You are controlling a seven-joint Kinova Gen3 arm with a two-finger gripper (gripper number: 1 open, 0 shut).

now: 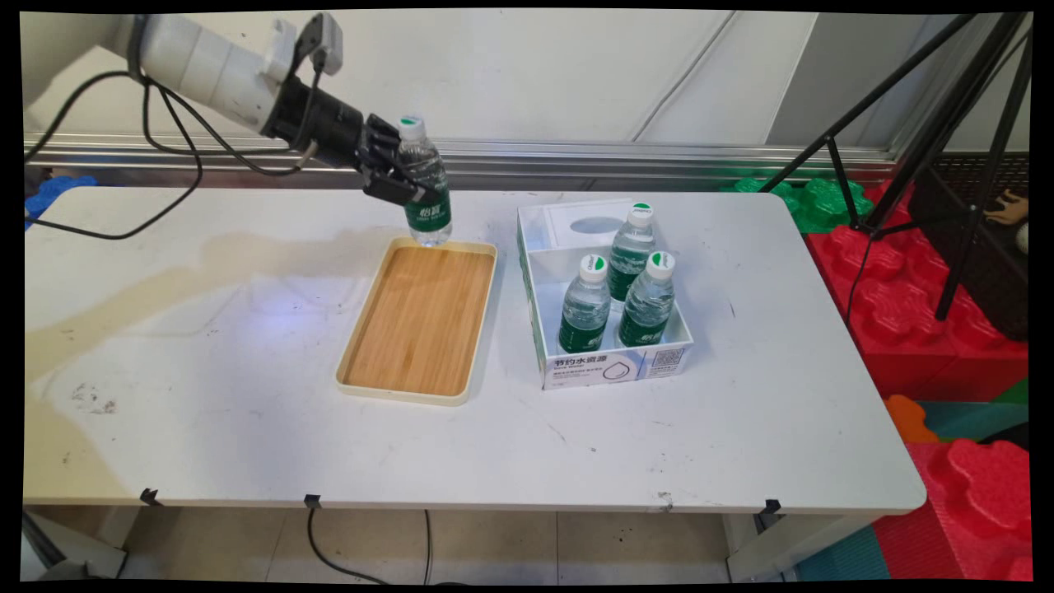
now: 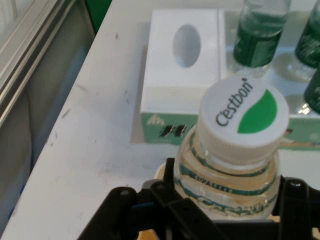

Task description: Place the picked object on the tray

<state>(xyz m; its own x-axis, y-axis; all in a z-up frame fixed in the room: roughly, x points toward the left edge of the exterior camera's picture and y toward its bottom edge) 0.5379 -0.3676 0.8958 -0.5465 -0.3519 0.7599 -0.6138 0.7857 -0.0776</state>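
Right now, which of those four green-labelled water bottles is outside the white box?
The clear plastic bottle with the white cap, clamped in the gripper over the far end of the bamboo tray. The other three bottles stand upright inside the white cardboard box.

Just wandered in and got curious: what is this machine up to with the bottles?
The white arm's black gripper is shut on a water bottle, upright at the far end of a wooden tray. Whether its base touches the tray is unclear. Three more bottles stand in a white box beside the tray.
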